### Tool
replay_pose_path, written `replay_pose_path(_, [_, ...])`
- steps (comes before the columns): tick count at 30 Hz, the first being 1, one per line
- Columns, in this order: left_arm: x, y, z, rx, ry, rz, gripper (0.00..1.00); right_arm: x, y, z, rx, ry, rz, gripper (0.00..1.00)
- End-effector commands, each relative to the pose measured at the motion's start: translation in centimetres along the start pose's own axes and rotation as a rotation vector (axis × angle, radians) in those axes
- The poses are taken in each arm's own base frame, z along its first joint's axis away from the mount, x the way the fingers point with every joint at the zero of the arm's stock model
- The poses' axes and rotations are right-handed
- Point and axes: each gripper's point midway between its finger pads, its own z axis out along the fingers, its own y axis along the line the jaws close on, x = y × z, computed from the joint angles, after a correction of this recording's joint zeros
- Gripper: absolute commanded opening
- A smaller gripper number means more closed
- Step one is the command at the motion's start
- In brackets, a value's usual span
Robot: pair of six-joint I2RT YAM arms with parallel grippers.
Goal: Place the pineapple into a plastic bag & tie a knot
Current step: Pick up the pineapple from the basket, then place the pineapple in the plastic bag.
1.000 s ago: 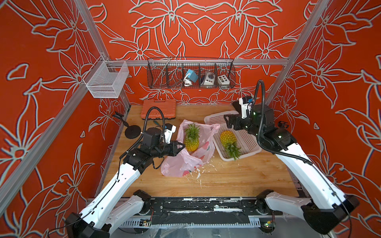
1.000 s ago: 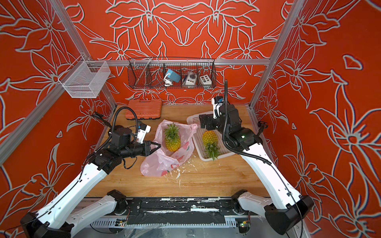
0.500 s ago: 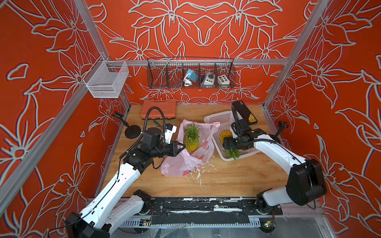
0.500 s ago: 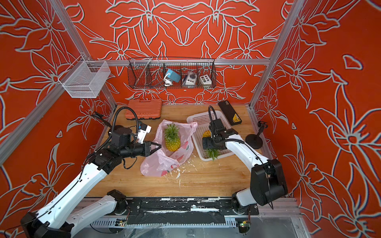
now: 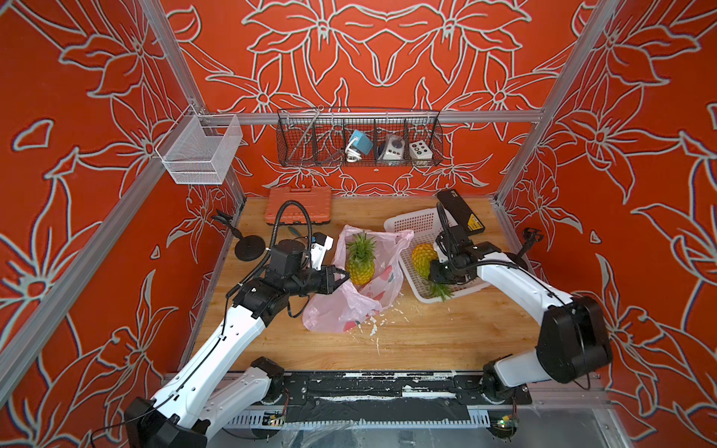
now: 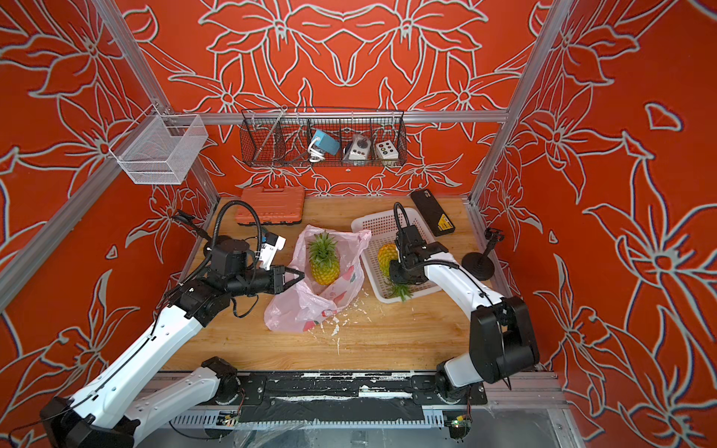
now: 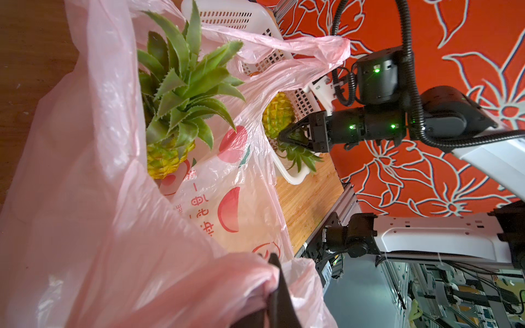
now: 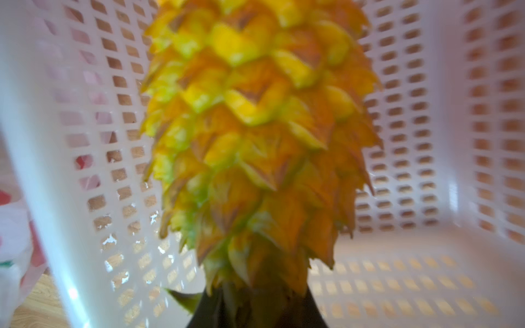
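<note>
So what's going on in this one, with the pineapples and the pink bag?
The left hand pinches the rim of the plastic bag, holding its mouth open on the table. One pineapple already lies in the bag. The right hand is down in the white basket and appears shut on the leafy end of a second pineapple lying there. The bag is not tied yet.
</note>
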Motion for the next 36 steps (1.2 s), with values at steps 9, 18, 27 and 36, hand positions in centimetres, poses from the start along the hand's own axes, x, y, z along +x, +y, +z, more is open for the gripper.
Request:
replay_pose_path(9, [-2.1,-0.5,-2.0,-0.048,-0.109,0.023,0.00,-3.5,7.8,-19.4,-0.324,-0.364,-0.213,0.00])
replay_pose_path(18, [-2.0,-2.0,-2.3,0.011,-0.087,0.041,0.00,5.1,16.1,-19.8,-0.529,-0.131,-0.535,0.00])
replay_pose_path(27, [-1.4,-3.9,-3.0,0.110,-0.083,0.065,0.00,6.7,19.1,-14.0,-0.527,0.115,-0.619,0.00])
replay_pose_path(36, [0.2,-4.9,-2.4,0.204,0.006,0.081,0.00,4.6,21.5,-10.3,-0.417,0.273,-0.726,0.00])
